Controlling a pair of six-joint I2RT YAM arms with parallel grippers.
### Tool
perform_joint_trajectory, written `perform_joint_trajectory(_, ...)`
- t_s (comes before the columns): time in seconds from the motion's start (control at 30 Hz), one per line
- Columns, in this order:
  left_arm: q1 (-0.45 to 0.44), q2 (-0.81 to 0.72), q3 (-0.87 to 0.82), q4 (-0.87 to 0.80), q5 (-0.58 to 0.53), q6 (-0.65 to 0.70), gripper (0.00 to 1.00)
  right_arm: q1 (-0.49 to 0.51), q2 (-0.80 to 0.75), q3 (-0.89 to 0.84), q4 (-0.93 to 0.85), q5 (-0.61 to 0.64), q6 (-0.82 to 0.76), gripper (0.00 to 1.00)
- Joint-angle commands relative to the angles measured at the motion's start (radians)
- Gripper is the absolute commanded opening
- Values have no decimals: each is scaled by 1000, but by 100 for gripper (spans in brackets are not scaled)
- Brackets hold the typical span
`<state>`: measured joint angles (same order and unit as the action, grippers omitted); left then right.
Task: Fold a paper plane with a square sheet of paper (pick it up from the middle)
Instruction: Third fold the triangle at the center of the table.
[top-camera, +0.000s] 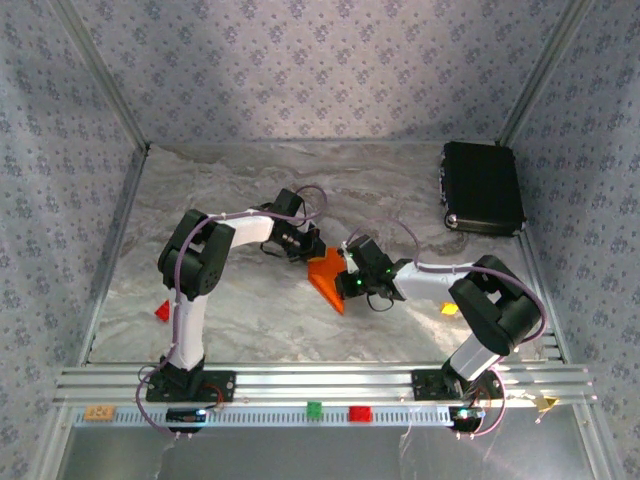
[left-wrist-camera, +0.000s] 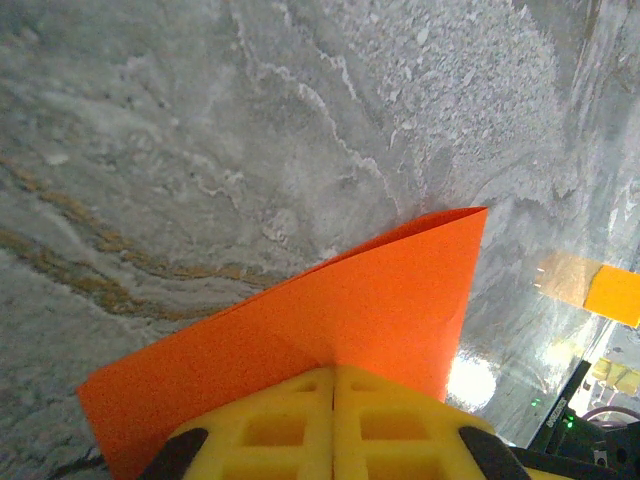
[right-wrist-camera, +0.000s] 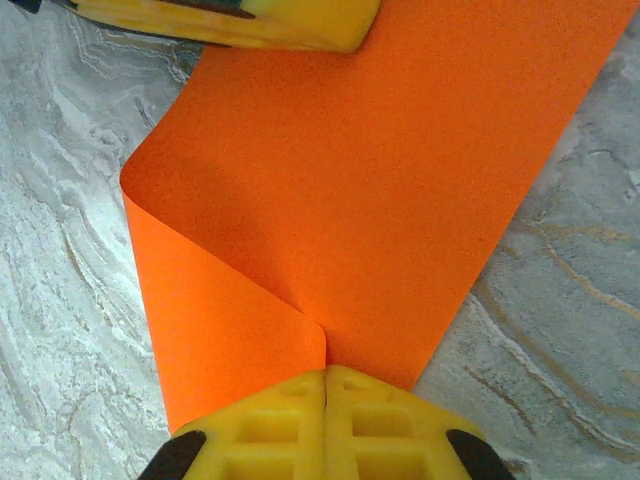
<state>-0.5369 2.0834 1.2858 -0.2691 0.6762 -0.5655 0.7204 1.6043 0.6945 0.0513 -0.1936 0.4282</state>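
Marbled table (top-camera: 240, 185), one orange sheet (top-camera: 327, 273), four fingers (right-wrist-camera: 270, 425) pinching it

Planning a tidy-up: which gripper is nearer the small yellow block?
Right. The right gripper, shut on the orange paper, sits left of the yellow block; the left gripper is beyond the paper, farther.

The grey marbled table (top-camera: 250, 190) carried a black rectangular box (top-camera: 483, 187) at its far right corner, a small red block (top-camera: 163, 311) near the left edge and a small yellow-orange block (top-camera: 450, 308) at right. Whether the folded orange paper (top-camera: 328, 275) touched it was unclear.
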Motion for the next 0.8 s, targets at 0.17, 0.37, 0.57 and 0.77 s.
perform_joint_trajectory(0.17, -4, 4, -33, -50, -47, 7, 7, 3, 19, 10, -15, 24, -3, 0)
perform_joint_trajectory(0.37, -4, 4, -33, -49, -49, 6, 6, 2, 25, 2, -20, 31, 0, 0)
perform_joint_trajectory(0.57, -4, 4, -31, -50, -49, 7, 6, 1, 26, -3, -16, 31, 1, 0)
perform_joint_trajectory(0.77, -5, 1, -2, -66, -47, 15, 7, 0, 27, -5, -19, 34, 3, 0)
